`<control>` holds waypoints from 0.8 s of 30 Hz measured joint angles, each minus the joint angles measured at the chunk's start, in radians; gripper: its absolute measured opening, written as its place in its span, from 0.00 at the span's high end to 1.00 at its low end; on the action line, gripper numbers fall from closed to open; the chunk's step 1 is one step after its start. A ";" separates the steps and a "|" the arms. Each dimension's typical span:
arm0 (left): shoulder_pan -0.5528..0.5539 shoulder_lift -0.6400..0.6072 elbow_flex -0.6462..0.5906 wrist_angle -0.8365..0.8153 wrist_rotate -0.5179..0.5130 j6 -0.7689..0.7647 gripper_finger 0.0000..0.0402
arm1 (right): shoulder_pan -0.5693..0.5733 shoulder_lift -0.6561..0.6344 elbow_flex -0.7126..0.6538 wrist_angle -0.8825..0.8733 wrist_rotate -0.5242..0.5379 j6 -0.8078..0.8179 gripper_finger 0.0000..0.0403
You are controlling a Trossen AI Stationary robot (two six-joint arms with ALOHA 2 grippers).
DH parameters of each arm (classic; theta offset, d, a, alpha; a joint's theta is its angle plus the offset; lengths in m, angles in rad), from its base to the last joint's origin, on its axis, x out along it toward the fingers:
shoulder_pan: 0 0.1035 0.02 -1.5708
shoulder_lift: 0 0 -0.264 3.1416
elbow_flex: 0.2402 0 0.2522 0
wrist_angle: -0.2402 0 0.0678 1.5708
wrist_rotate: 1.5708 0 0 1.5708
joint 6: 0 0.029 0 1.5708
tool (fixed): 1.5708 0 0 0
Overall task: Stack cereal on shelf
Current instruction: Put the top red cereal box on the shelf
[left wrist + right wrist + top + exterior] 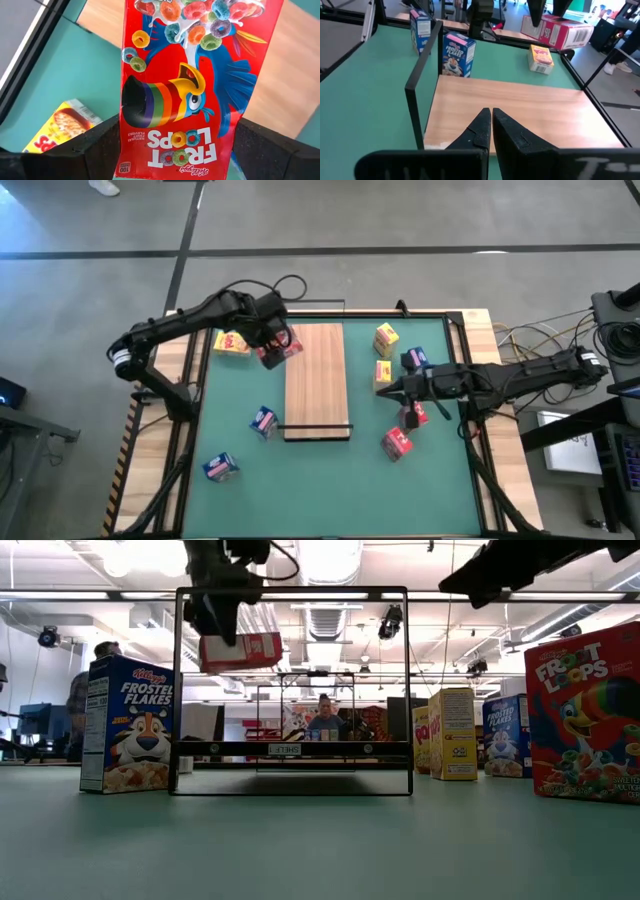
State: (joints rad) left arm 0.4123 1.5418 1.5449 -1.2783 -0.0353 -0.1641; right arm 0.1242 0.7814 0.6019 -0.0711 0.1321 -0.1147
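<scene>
I am looking level across the green mat (320, 850), and nearest to me a red Froot Loops box (582, 715) is standing upright at one side, with a blue Kellogg's Frosted Flakes box (125, 725) upright at the other. Just behind those, the shelf (290, 748) is sitting with its black wire frame facing me, and a yellow box (452, 733) and another blue one (505, 735) are standing beside it; the yellow box's lettering is too partial for me to read. Above the shelf's far left edge, I am holding a red Froot Loops box (278, 348) in the left gripper (272, 335), fingers (95, 145) clamped wide on its two sides and the box lifted clear and tilted, seemingly so it can go down onto the wood. My right gripper (385, 388) is hovering just off the shelf's right edge, fingers pinched together on nothing, probably waiting out of the way. Farther off, a person is sitting in the room behind the table.
</scene>
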 joint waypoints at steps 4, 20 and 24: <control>-0.021 0.031 0.031 -0.004 0.002 -0.034 0.23 | 0.000 -0.022 -0.011 0.000 -0.001 -0.010 0.98; -0.073 0.331 0.337 -0.283 0.004 0.027 0.23 | 0.000 -0.048 -0.023 -0.010 -0.005 -0.016 0.98; -0.076 0.373 0.363 -0.289 0.053 0.058 0.23 | 0.000 -0.048 -0.023 -0.020 -0.004 -0.016 0.98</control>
State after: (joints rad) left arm 0.3364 1.9144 1.9076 -1.5673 0.0182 -0.1062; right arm 0.1242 0.7334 0.5793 -0.0910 0.1276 -0.1307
